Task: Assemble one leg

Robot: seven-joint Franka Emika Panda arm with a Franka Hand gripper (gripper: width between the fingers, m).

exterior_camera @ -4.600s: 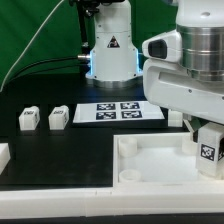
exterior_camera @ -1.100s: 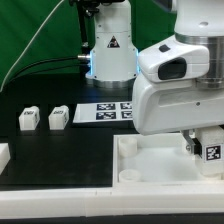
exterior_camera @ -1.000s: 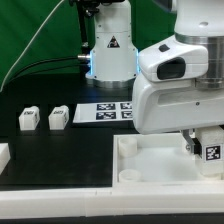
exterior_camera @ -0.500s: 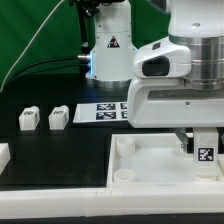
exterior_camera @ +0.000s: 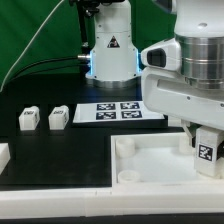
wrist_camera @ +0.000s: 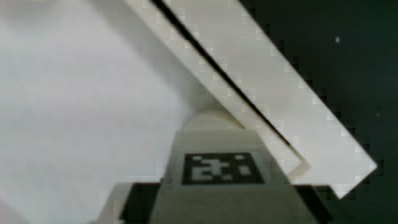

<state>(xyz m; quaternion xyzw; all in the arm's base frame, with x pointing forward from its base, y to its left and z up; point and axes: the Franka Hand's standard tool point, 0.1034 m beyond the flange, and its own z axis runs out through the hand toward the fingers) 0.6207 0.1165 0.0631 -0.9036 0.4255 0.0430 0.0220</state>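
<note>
Claw clamped on the leg, upright over the white panel at the exterior view's right. Two loose legs sit on the black counter, far left.

No words, brand names or numbers can be read. Only signs are seen. A black triangle warning sign is stuck on the white robot base at about 12 o'clock in the exterior view. Four black-and-white square tags are printed on the marker board. One square tag is seen on the leg at about 3 o'clock, also shown in the wrist view. Small tags are on two more legs at 9 o'clock, too small to make out.
</note>
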